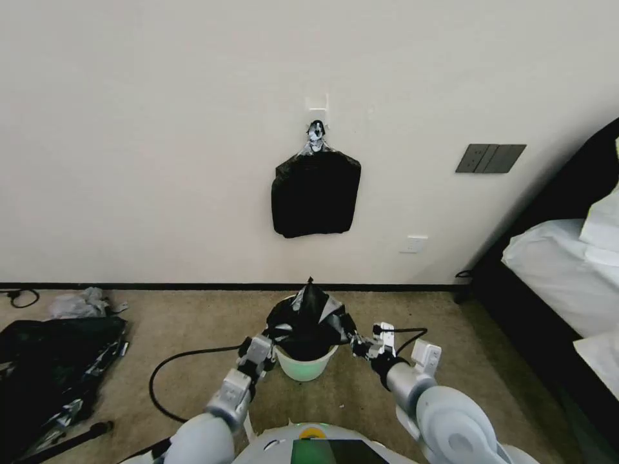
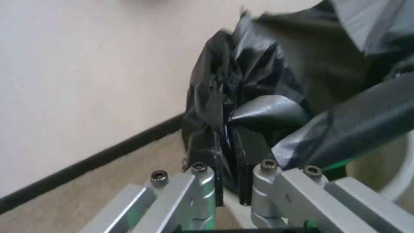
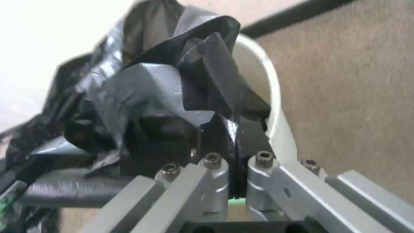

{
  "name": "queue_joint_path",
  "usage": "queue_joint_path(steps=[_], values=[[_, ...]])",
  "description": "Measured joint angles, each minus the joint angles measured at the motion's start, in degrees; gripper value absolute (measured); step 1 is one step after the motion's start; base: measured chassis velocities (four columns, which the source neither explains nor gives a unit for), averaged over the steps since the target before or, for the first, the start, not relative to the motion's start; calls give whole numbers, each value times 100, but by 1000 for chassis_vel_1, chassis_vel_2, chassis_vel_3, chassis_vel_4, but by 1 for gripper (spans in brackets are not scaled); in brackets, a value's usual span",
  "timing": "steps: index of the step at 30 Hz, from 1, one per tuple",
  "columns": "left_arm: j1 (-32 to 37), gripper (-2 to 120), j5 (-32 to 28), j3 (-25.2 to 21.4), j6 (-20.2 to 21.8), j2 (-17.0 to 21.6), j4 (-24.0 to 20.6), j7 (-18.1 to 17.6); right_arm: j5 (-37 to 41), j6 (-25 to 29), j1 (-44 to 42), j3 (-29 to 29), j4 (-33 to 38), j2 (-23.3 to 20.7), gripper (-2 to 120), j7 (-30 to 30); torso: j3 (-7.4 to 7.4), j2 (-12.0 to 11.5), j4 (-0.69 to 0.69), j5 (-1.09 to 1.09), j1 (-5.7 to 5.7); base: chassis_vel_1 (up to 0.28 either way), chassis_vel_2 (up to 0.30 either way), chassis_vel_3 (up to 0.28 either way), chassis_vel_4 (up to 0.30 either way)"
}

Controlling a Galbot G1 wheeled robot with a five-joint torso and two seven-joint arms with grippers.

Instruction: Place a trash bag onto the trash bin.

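Observation:
The cream-white trash bin [image 1: 307, 365] stands on the carpet just in front of me, near the wall. The glossy black trash bag [image 1: 309, 317] is bunched over its mouth and rises to a peak. My left gripper [image 1: 267, 340] is at the bin's left rim, shut on a fold of the trash bag [image 2: 258, 81]. At the right rim, my right gripper [image 1: 358, 345] is shut on the opposite edge. In the wrist views each gripper's [image 2: 232, 183] [image 3: 237, 158] pads pinch black film. The bin's white rim [image 3: 272, 97] curves beside the right gripper, and the rim [image 2: 403, 181] also shows past the left one.
A flat bundle of black bags [image 1: 316, 193] hangs from a wall hook above the bin. A dark heap with metal parts [image 1: 55, 364] lies on the floor to the left. A black cable [image 1: 171, 370] loops beside the bin. A bed [image 1: 567, 277] fills the right side.

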Motion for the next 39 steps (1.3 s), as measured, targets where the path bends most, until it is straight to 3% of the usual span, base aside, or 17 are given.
queue_joint_path(steps=[5, 15, 28, 39], values=[[150, 7, -262, -88, -16, 224, 9, -35, -91, -25, 69, -369, -48, 11, 0, 97, 0, 0, -1, 0, 0, 0, 0, 0, 0], [322, 7, -269, -190, -76, 224, 265, 52, -362, -30, -153, -613, -145, 169, 0, 125, 0, 0, -1, -1, 0, 0, 0, 0, 0], [552, 7, -227, -5, -163, -249, 729, 10, -541, 46, -373, -799, -588, 589, 0, 427, 0, 0, 0, 0, 0, 0, 0, 0, 0], [308, 7, -296, 175, -310, -663, 1360, -85, -640, 102, -79, -804, -1204, 999, 0, 384, 0, 0, -1, -1, 0, 0, 0, 0, 0]])
